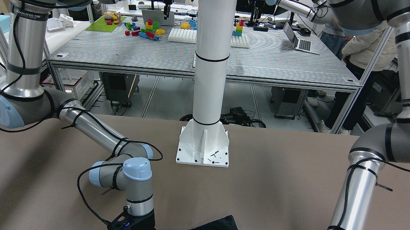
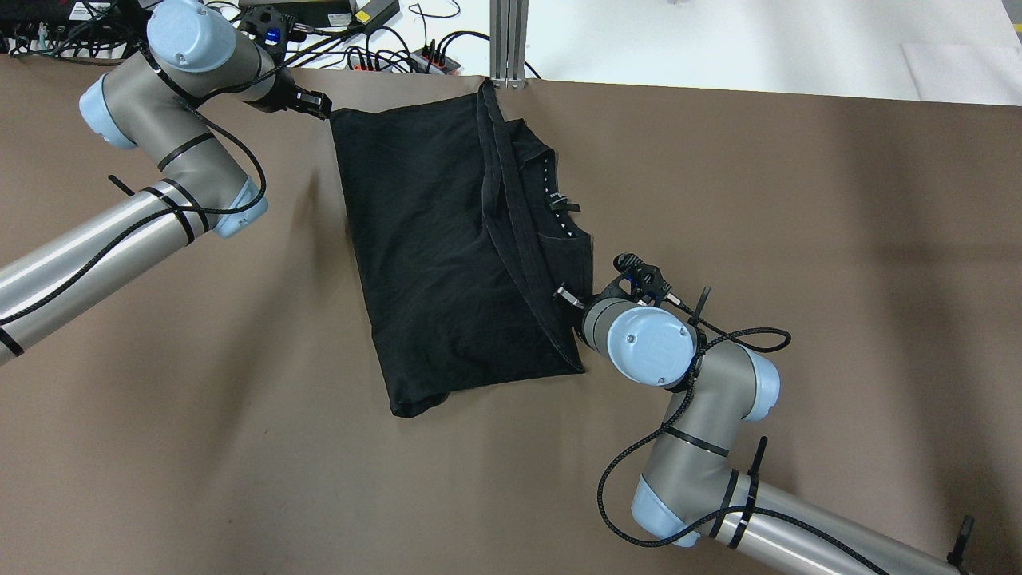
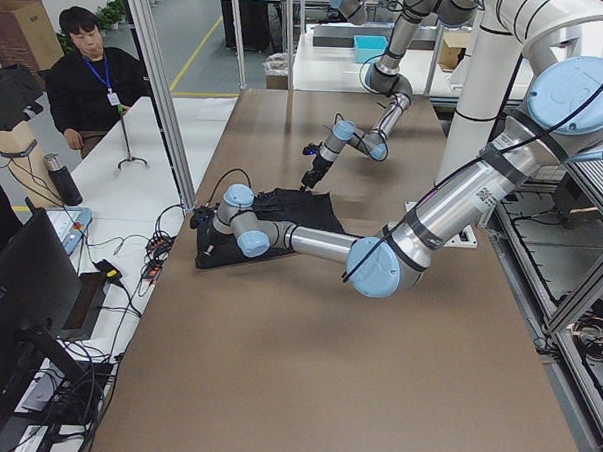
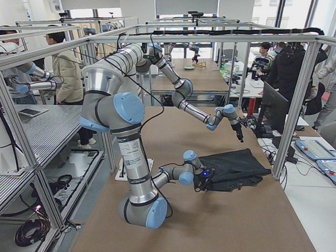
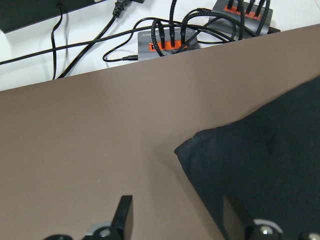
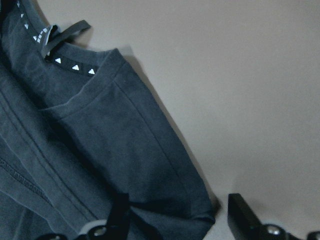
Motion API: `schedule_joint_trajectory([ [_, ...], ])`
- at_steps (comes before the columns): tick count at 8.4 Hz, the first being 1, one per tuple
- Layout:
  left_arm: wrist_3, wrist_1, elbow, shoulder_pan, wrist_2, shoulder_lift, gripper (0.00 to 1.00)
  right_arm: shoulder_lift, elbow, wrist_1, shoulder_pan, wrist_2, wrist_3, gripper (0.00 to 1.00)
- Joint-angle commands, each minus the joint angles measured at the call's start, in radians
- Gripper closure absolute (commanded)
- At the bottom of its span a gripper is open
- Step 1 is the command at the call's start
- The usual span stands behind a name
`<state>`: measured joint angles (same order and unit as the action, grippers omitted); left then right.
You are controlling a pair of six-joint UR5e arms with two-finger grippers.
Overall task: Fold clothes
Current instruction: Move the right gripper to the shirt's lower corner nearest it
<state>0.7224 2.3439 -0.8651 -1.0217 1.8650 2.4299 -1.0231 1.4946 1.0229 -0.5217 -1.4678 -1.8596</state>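
The clothes (image 2: 447,247) are one black garment lying on the brown table, with one side folded over and a neck tape of white marks (image 6: 65,62) showing. My left gripper (image 2: 322,106) is open, raised at the garment's far left corner (image 5: 182,149). That corner lies just ahead, between its fingers (image 5: 125,215). My right gripper (image 2: 565,297) is open at the garment's right edge. A fold of the fabric (image 6: 165,165) reaches in between its fingers (image 6: 242,215). The front-facing view shows only a piece of the garment (image 1: 214,229) and the right wrist.
The white pillar (image 1: 208,77) stands on its base plate (image 1: 203,146) at the robot's side of the table. Power strips and cables (image 5: 167,40) lie just past the far table edge, near an aluminium post (image 2: 509,40). An operator (image 3: 87,87) sits beyond that edge.
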Motion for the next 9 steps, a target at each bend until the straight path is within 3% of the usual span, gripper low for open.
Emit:
schedule_joint_trajectory([
  [1, 0.0, 0.0, 0.0, 0.0, 0.0, 0.001, 0.31, 0.0, 0.007, -0.004, 0.002, 0.004, -0.003, 0.77],
  [3, 0.0, 0.0, 0.0, 0.0, 0.0, 0.002, 0.31, -0.006, 0.01, -0.007, 0.002, 0.001, -0.007, 1.0],
  [6, 0.002, 0.0, 0.0, 0.005, 0.0, 0.001, 0.31, -0.049, 0.108, -0.006, 0.017, -0.003, -0.007, 1.0],
  [9, 0.02, 0.0, 0.0, 0.014, -0.001, 0.001, 0.31, -0.208, 0.307, -0.006, 0.145, 0.007, -0.01, 1.0],
])
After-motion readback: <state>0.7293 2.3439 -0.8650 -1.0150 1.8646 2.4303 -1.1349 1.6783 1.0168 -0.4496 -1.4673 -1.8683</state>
